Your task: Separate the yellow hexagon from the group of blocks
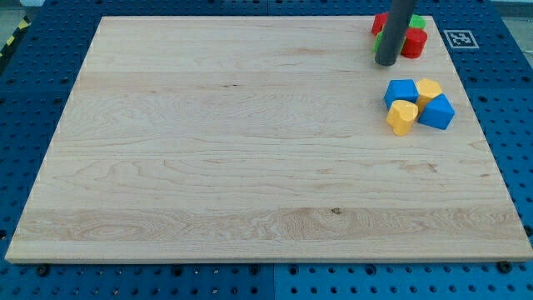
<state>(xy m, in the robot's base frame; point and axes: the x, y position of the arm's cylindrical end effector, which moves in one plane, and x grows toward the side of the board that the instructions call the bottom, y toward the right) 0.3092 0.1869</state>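
Entry, one wooden tabletop (250, 167), items listed leftward to rightward, all placed against the yellow hexagon (429, 90).

Tip (386, 62): the rod is standing up and to the view's left of the hexagon, apart from it. There are no jaws on this arm, so nothing is spreading or pinching.

Yellow heart (402, 116): sitting below-left of the hexagon.

Blue block (400, 91): touching the hexagon's left side.

Red and green blocks (414, 40): clustering above, partly hidden behind the rod.

Blue triangle (438, 112): lying below-right, touching.

Handling note: the hexagon's top edge is looking free; entering between it and its blue neighbours should avoid dragging them along.
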